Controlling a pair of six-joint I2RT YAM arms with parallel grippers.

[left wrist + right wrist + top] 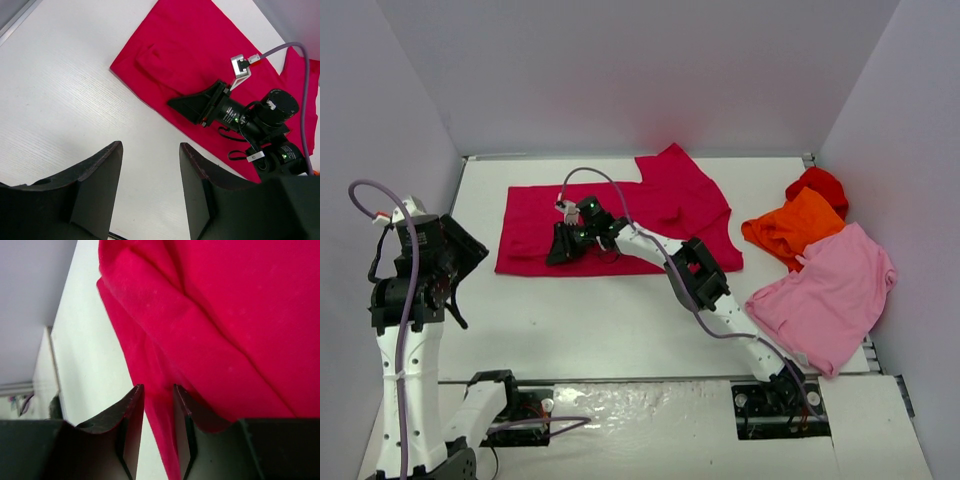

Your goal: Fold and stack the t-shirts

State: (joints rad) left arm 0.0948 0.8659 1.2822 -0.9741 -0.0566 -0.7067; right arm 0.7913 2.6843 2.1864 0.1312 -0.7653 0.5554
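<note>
T-shirts of soft cloth, four in all, are seen on the white table [590,320], and all but the pink one lie mostly in its far half. The largest spread is that of the raspberry-red short-sleeved shirt [665,205], which is laid out flat at the far centre, with one sleeve turned up toward the back wall. A pale pink shirt [830,295] is crumpled at the right edge of the table. Just beyond it an orange shirt [792,228] is bunched, and a bright red shirt [820,185] is tucked against the far side of the orange one. These three are grouped together, well apart from the left end of the raspberry-red shirt.

The right arm is stretched across the table, and the right gripper [158,390] is set down at the near hem of the raspberry-red shirt, toward its left end. Its jaws are parted by only a narrow gap. A creased strip of the hem is seen running through that gap, and the fingertips [134,400] are laid against the cloth; a firm pinch is not shown.

The left gripper [150,147] is held above bare table at the left side, near the shirt's corner but not touching it. Its jaws are spread apart, and nothing is held between them.
</note>
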